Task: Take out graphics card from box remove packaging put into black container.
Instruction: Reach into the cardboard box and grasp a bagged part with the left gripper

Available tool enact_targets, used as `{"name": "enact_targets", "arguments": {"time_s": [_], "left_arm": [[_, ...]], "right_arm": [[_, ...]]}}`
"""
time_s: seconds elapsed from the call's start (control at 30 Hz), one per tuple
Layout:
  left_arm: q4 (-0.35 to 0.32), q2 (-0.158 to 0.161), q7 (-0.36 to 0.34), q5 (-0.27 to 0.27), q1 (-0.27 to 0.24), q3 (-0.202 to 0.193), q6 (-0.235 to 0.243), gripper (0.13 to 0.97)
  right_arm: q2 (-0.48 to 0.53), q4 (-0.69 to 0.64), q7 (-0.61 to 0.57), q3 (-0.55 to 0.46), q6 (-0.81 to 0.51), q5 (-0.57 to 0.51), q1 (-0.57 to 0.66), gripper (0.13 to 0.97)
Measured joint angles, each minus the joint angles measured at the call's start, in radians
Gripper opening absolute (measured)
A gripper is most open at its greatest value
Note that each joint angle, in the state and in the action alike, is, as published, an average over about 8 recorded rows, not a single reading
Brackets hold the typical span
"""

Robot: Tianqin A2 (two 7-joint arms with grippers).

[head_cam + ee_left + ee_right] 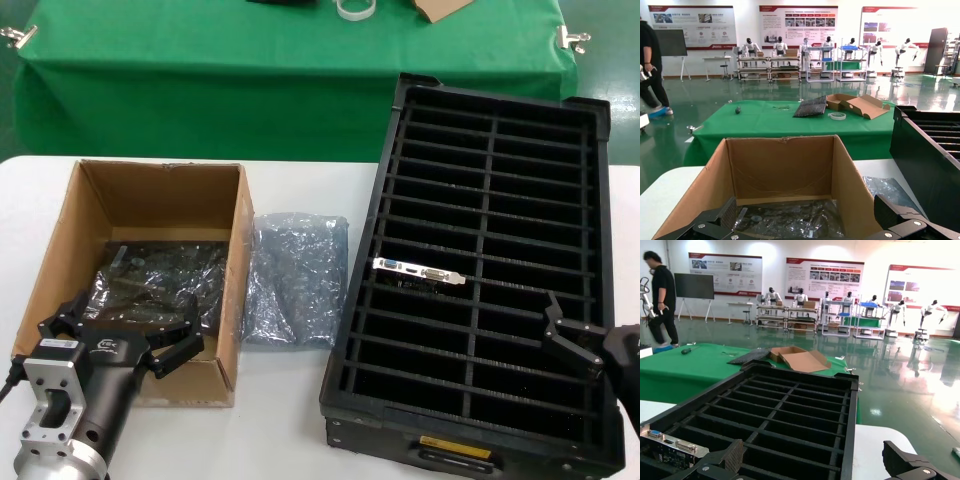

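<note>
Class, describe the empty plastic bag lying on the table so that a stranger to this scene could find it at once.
Start at the white table, where a brown cardboard box sits on the robot's left and a large black container on its right. In the gap between them lies the empty bag, flat on the tabletop. It is crinkly, shiny, translucent grey-blue plastic, unlike the dark wrapped card inside the box.

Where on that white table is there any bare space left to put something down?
Bare tabletop lies to the left of the box, and in the strip near the table's front edge between the box and the black container. The gap between them farther back is filled by an emptied bag. The left gripper crowds the box's front.
</note>
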Motion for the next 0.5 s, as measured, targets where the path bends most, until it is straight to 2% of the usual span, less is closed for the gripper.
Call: {"name": "enact_targets", "arguments": {"time_s": [0.13,0.27,0.4,0.5], "left_arm": [[-0.011,-0.04,-0.013,-0.038,-0.002,0.015,-0.035,0.966],[-0.05,-0.113,-0.029,-0.098,-0.003,0.02,-0.087,0.966],[-0.119,-0.183,-0.024,-0.133,-0.004,-0.01,-0.129,0.966],[-0.161,-0.23,-0.003,-0.134,-0.014,-0.036,-0.15,0.966]], "right_arm": [[0.0,0.0,0.0,0.0,0.0,0.0,0.0,0.966],[0.0,0.0,0.0,0.0,0.0,0.0,0.0,0.966],[0.0,0.0,0.0,0.0,0.0,0.0,0.0,0.966],[0.0,0.0,0.0,0.0,0.0,0.0,0.0,0.966]]}}
